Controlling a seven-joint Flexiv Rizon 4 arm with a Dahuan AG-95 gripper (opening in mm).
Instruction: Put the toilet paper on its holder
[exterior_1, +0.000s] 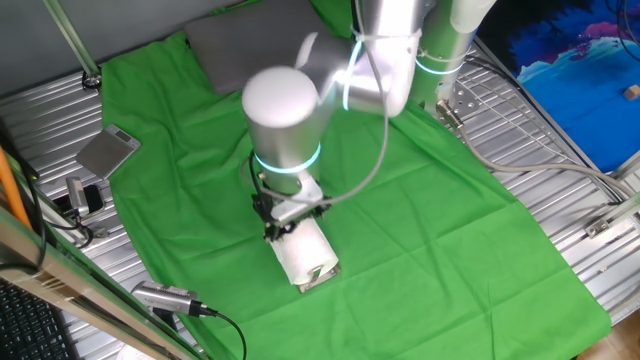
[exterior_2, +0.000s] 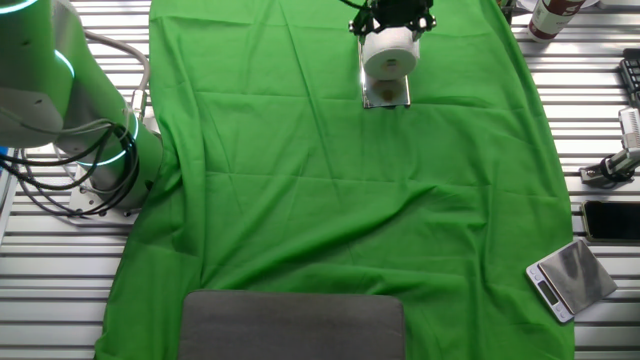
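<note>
toilet paper (exterior_2: 389, 52) just below jaws, over holder (exterior_2: 386, 97)

holder (exterior_2: 386, 98) mostly hidden by toilet paper (exterior_2: 389, 53)

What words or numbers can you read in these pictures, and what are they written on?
None can be read.
The toilet paper under the claw is plain white.
The holder is bare shiny metal.
The small scale has a display, too small to read.
The bottle at the table's edge may carry a label, but it is blurred and cut off.
</note>
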